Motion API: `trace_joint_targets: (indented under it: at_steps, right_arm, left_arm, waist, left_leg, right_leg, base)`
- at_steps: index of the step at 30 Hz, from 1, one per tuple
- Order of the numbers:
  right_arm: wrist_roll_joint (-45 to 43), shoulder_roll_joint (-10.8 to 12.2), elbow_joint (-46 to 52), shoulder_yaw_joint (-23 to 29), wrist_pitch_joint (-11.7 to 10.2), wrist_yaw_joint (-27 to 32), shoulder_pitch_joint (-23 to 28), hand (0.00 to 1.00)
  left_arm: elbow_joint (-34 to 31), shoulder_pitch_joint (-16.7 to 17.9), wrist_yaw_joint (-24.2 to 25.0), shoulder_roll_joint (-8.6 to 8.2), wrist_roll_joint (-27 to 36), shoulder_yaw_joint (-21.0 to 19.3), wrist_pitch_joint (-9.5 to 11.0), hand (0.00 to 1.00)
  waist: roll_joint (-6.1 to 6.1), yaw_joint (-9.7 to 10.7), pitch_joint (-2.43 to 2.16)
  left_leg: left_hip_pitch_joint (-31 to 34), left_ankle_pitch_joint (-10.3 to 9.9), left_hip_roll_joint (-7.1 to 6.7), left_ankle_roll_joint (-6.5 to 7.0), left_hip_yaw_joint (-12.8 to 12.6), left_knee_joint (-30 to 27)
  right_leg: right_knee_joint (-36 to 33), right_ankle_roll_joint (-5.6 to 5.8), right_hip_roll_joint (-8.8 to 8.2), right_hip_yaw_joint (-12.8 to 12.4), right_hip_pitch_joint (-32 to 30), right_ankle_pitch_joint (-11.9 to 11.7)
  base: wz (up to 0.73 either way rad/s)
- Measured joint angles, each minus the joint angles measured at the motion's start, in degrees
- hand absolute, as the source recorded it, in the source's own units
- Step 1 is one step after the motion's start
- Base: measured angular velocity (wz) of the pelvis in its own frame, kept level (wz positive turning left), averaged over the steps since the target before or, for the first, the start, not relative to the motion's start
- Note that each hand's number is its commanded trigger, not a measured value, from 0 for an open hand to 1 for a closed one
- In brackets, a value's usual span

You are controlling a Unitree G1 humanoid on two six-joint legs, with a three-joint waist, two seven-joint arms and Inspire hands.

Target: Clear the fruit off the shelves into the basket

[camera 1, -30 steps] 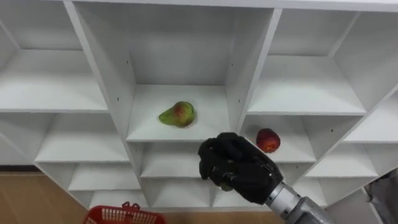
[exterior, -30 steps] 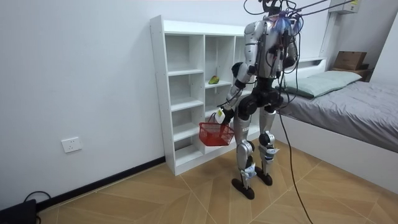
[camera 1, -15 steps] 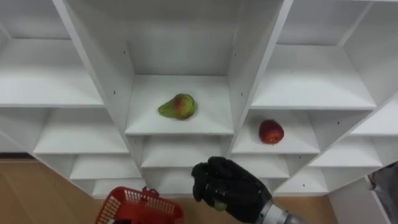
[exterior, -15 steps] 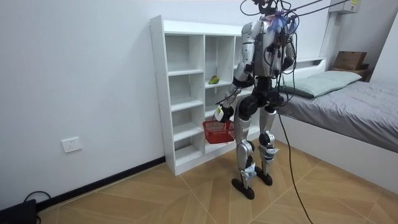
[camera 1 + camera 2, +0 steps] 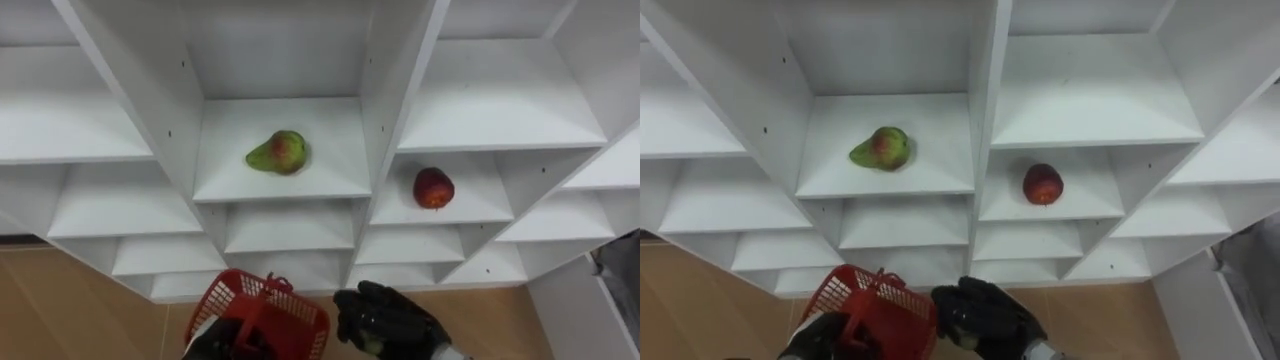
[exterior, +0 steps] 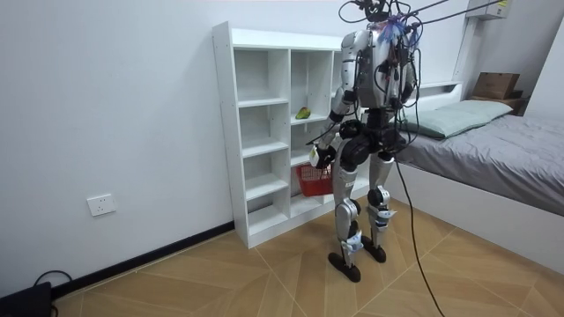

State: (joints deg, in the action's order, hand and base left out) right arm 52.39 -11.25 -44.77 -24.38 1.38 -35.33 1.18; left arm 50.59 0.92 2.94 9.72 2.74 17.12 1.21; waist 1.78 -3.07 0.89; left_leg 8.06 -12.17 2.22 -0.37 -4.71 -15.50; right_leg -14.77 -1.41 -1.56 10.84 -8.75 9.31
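Two fruits sit in the closet in the left eye view: pear in the middle cubby, red apple one cubby right, lower. Below, the right hand is closed around a small greenish fruit; the left hand is clamped on the red basket. Room view: robot faces the closet. Right eye view: same. Both fruits are probably light, firm, smooth, bruisable; cup the belly.

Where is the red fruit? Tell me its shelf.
In the eye views, the red fruit lies on the closet shelf just right of the pear, across the upright divider and a little lower.
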Motion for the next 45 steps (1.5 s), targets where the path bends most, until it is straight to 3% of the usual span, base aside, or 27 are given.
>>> trace_joint_targets:
  at_steps: [11, 17, 22, 35, 45]
  right_arm:
    - [2.13, 1.84, -6.41, -0.26, 0.00, 0.12, -2.48, 1.00]
    - [7.89, 2.20, -7.47, -1.68, 0.75, 0.08, -3.08, 1.00]
    - [10.79, 2.67, -10.88, -1.68, 1.42, 0.22, -5.61, 1.00]
    - [11.12, 2.70, -13.21, -3.67, 2.48, 1.57, -6.45, 1.00]
    - [11.25, 3.19, -16.02, -6.01, 3.62, 1.64, -6.77, 1.00]
  left_arm:
    - [-2.81, 0.13, 1.63, -0.27, 0.03, 0.11, -0.07, 1.00]
    - [-4.40, 0.00, 2.28, -1.00, 0.04, 1.87, -0.07, 1.00]
    - [-4.36, -0.04, 3.08, -1.03, 0.00, 3.92, -0.37, 1.00]
    - [-4.36, -0.51, 4.66, -0.21, -0.03, 5.09, -1.42, 1.00]
    - [-3.18, -0.86, 5.23, -0.25, -0.06, 8.63, -1.76, 1.00]
  waist:
    - [-0.71, -0.31, 0.00]
    - [-1.63, -0.53, 0.01]
    - [-2.61, -0.46, 0.37]
    - [-2.64, -0.34, 0.37]
    - [-2.69, -0.33, 0.43]
  left_leg:
    - [0.69, 0.03, -0.02, 0.04, 0.09, -0.16]
    - [0.56, 0.04, -0.10, 0.05, -0.02, -0.05]
    - [0.46, 0.09, -0.15, 0.08, -0.05, -0.02]
    - [1.37, 0.15, -0.21, 0.11, -0.02, 0.12]
    - [1.08, 0.15, -0.09, 0.10, 0.04, 0.17]
  right_leg:
    - [-0.10, -0.01, -0.03, -0.02, -0.77, -0.01]
    - [-0.18, -0.02, -0.04, -0.03, -0.79, -0.01]
    - [-0.35, -0.01, -0.14, -0.07, -0.82, 0.00]
    - [0.04, -0.02, -0.19, -0.04, -1.66, 0.04]
    - [0.08, -0.12, -0.27, 0.19, -1.31, -0.06]
  base:
    - [0.00]
    - [0.00]
    - [0.00]
    - [0.00]
    - [0.00]
